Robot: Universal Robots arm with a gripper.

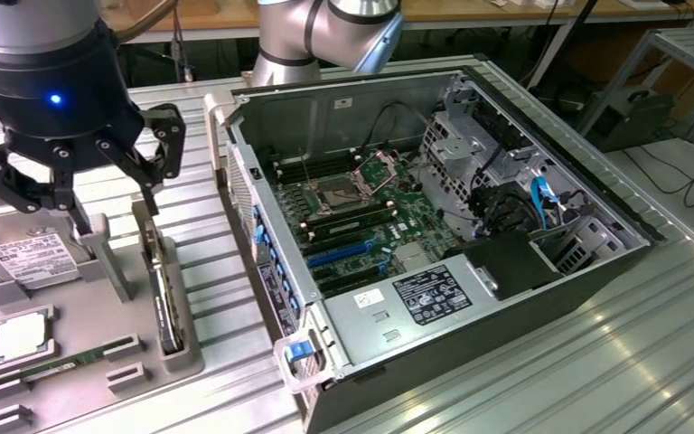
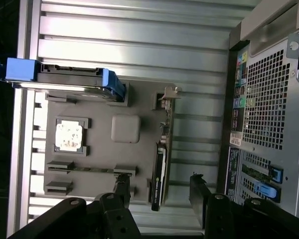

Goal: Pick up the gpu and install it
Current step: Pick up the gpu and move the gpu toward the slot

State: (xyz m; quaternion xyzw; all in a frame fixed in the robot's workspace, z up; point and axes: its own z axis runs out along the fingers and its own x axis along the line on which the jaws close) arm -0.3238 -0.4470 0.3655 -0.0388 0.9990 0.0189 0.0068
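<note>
The gpu is a thin dark card standing on its edge in a slot of the grey parts holder, on the exterior view's left. My gripper hangs open above the holder, a little above the card's far end, with nothing held. In the wrist view the gpu lies below and between the two black fingers, which stand well apart around my gripper. The open computer case lies to the exterior view's right, its motherboard with blue expansion slots exposed.
The holder also carries a silver hard drive in blue rails, a square processor and a green memory stick. The case's near wall rises close beside the holder. Ribbed aluminium table surrounds everything.
</note>
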